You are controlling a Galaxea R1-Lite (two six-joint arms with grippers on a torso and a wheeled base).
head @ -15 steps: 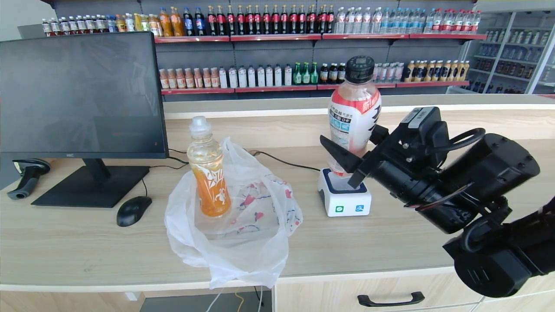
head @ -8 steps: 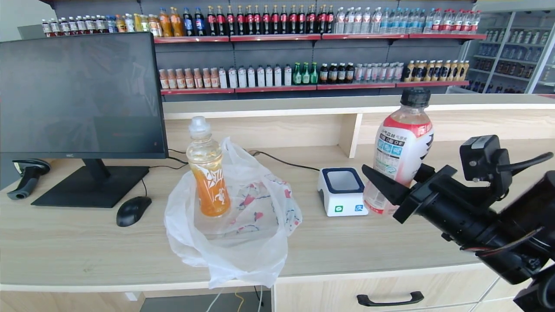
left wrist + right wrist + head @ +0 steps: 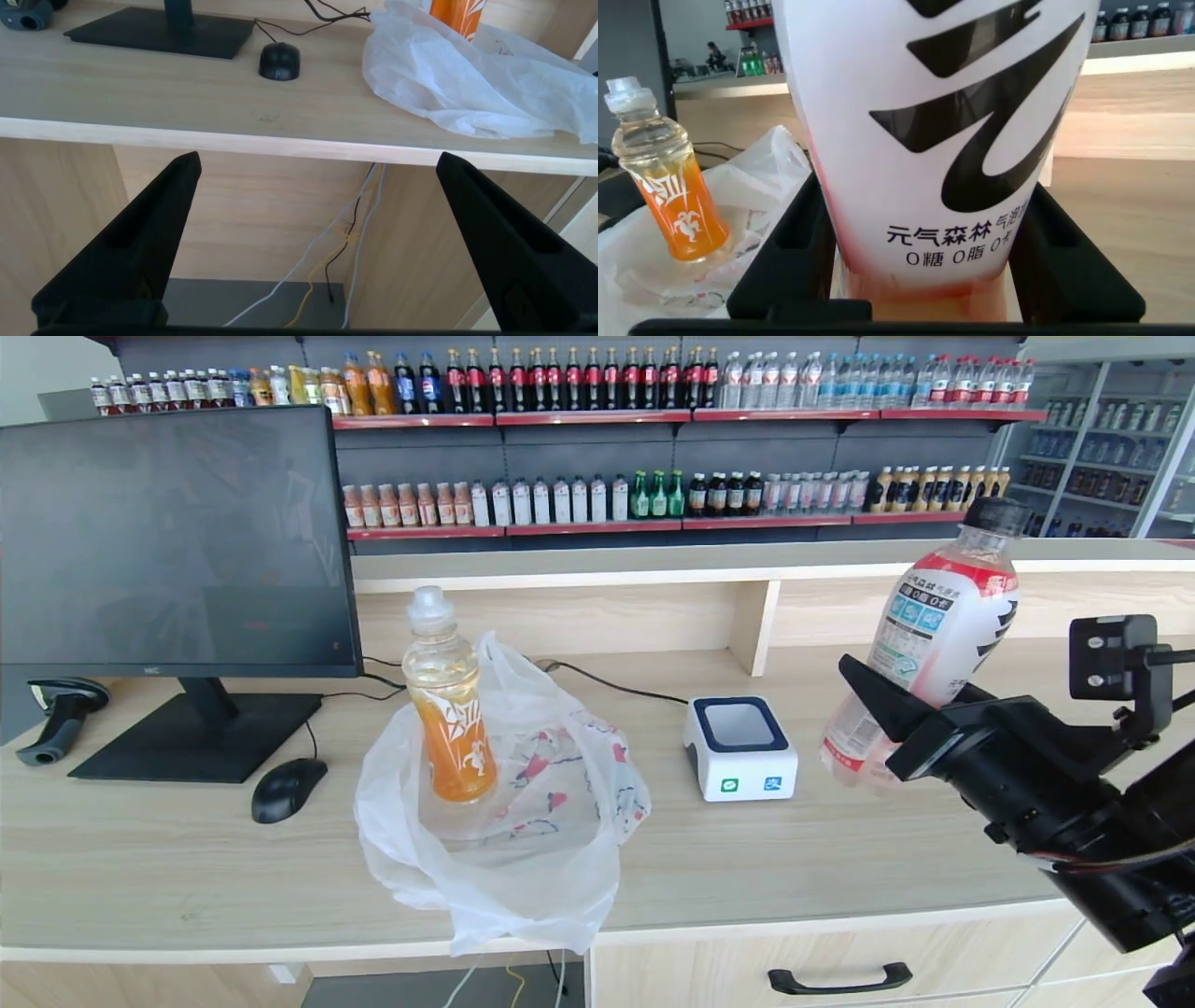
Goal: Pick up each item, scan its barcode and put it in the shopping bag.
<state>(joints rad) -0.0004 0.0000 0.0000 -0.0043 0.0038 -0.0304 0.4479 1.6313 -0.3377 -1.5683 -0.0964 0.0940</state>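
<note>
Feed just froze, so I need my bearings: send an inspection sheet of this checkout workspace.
Surface: wooden counter, no spills seen.
Job's things: orange drink bottle upright in the open shopping bag; white-labelled bottle held tilted, right of the scanner box.
Clutter: mouse, handheld scanner, monitor.
Grippers: left gripper open, in front of the counter edge; right gripper shut on the white-labelled bottle.
Cables: black cable behind the bag; wires hanging under the counter.
Surroundings: drink shelves behind.

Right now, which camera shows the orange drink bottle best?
The head view: the orange drink bottle stands whole, upright in the plastic bag. The right wrist view has it whole but at the edge beside the white bottle. The left wrist view catches just its orange lower part.
</note>
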